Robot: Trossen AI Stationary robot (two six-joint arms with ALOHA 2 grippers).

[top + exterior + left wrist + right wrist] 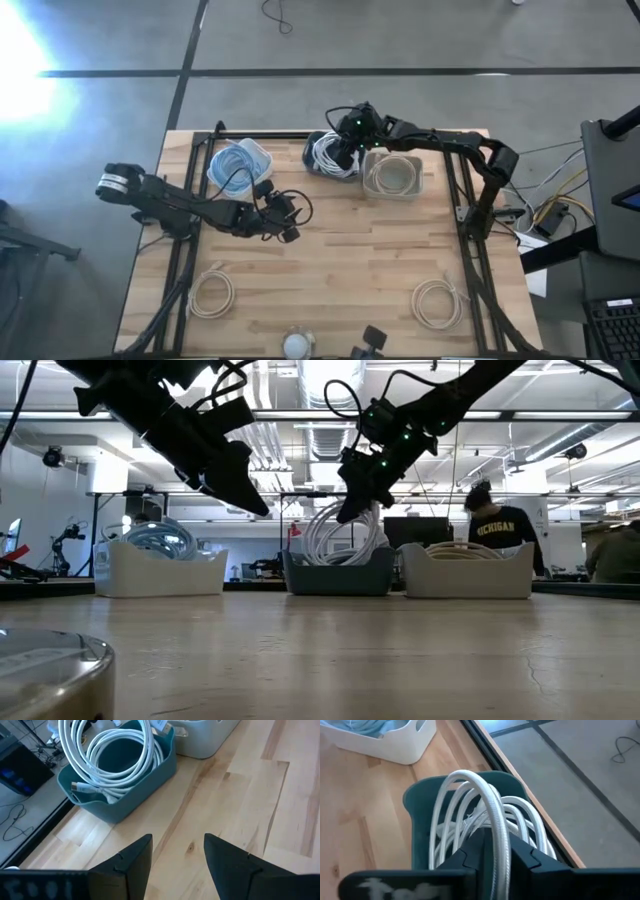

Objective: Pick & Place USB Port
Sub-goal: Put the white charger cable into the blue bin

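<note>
A teal bin point(309, 163) at the table's far edge holds a coil of white USB cable point(451, 795), which also shows in the left wrist view point(120, 755). My right gripper point(497, 840) is over this bin point(340, 575) and is shut on one loop of the coil. My left gripper point(177, 842) is open and hovers above bare wood left of the table's middle point(287, 222), short of the teal bin point(145, 780). It holds nothing. My right gripper pinches one loop of the white cable point(496, 822) between its two fingers, which come at it from above. The coil stands upright out of the teal bin point(345, 525), with its lower turns inside the bin.
A white bin with pale blue cable point(240, 165) stands left of the teal bin, and a light bin with beige cable point(392, 176) stands right of it. Two loose cable coils point(210, 293) point(438, 302) lie near the table's near edge. A person point(497, 525) sits beyond the table.
</note>
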